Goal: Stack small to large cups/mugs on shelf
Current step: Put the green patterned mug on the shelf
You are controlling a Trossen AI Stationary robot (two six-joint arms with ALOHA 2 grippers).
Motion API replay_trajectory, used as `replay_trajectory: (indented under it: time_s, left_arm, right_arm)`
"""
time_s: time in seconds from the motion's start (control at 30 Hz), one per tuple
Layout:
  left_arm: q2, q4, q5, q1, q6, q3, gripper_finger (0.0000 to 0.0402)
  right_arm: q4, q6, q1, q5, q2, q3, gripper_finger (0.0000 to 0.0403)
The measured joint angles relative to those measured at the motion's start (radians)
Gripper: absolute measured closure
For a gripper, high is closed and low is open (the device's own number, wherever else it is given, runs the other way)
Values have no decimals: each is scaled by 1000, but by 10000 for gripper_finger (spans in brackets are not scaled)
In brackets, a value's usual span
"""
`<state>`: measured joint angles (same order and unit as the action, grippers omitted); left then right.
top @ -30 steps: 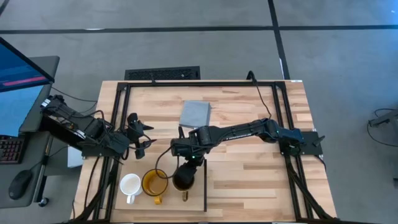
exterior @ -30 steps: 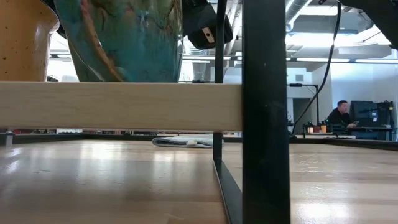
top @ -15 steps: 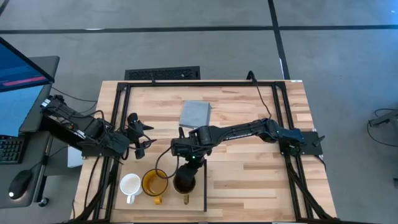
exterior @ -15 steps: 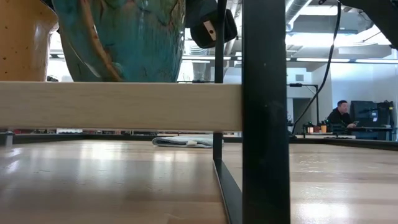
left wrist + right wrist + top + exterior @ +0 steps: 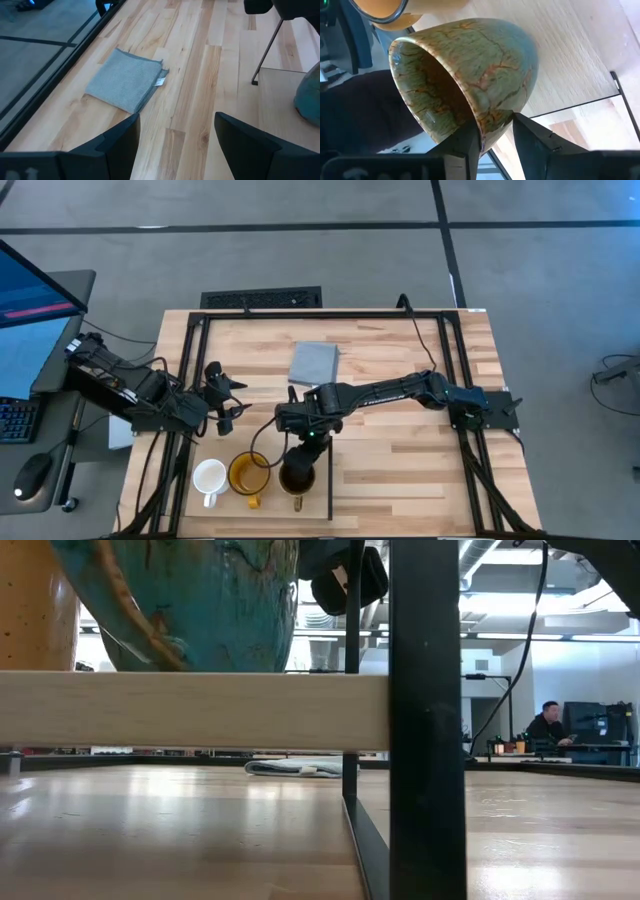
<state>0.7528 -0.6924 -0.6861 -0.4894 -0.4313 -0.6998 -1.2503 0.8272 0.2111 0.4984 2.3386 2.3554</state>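
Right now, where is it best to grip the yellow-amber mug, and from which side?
Probably the yellow-amber mug by its rim, from straight above: it stands upright with its mouth open. Pinch the wall on the far side; the white mug and dark mug crowd both flanks.

The right tool (image 5: 300, 463) has tightened on the dark brown mug (image 5: 296, 474), shifting it slightly.

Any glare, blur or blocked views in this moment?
Low view: ceiling lights glare on the tabletop, and a shelf and black post fill the foreground. Right wrist view: the glazed mug fills the frame, gloss on its rim. High view: evenly lit.
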Motion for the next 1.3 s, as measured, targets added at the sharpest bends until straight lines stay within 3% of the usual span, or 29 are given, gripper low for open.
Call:
replay_trajectory:
  time_s: [1.3]
  left_arm:
    - [0, 0, 26, 0, -3, 0, 154]
  right_arm:
    - [2, -22, -4, -1, 0, 0, 264]
